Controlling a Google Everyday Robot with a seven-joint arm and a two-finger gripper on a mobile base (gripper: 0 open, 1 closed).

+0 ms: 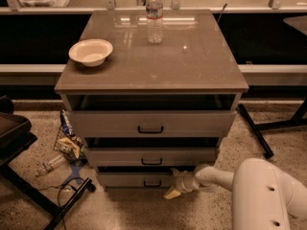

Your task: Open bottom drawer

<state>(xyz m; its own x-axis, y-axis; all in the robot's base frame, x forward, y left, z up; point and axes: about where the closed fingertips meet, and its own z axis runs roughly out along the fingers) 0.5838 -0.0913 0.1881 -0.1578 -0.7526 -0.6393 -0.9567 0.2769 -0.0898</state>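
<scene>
The bottom drawer [129,179] is the lowest, slimmest front of the grey-beige cabinet, with a small black bar handle [152,183]. It stands slightly out from the cabinet, like the two drawers above it. My gripper [175,183] is low at the drawer front's right part, just right of the handle, at the end of my white arm [216,176] that reaches in from the lower right. One pale fingertip [171,193] hangs below the drawer's lower edge.
The middle drawer [151,156] and top drawer [151,123] are above. A white bowl [90,51] and a water bottle [154,16] stand on the cabinet top. Litter and a cable lie on the floor at left, beside a dark chair [14,138].
</scene>
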